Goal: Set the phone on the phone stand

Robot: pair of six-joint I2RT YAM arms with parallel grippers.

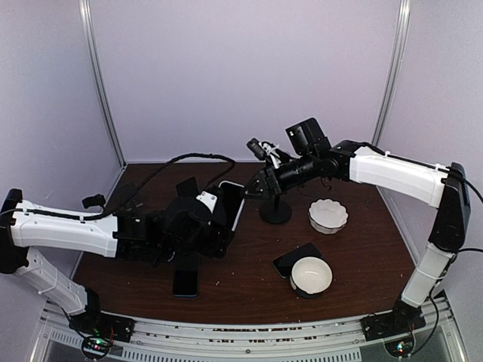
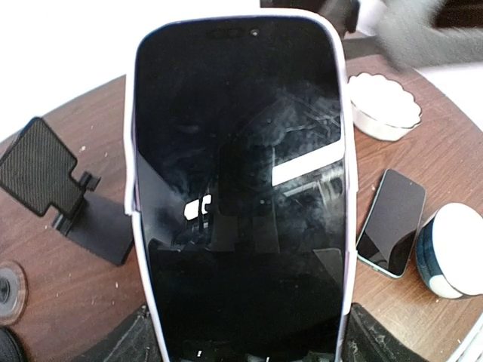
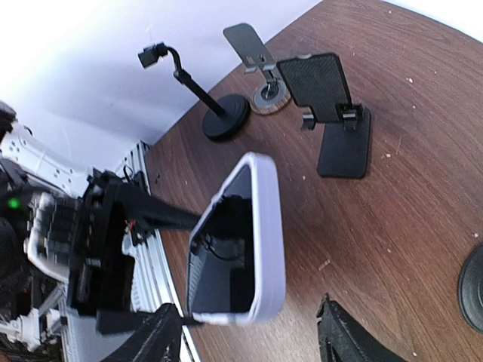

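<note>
Over the table point(image 1: 249, 285), left end effector point(image 2: 249, 339) grips phone point(image 2: 238, 188); right end effector point(image 3: 249, 332) stands open.

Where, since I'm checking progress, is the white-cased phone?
Top view, left of centre: the white-cased phone is held above the table in the left hand, left of the round-based stand.

No lettering, brand mark, number or sign is legible in any view. The phone point(image 2: 238, 188) presents only a dark screen carrying pale reflections, and the second phone point(image 2: 392, 221), lying on the worktop point(image 2: 381, 154), is just as blank.
</note>
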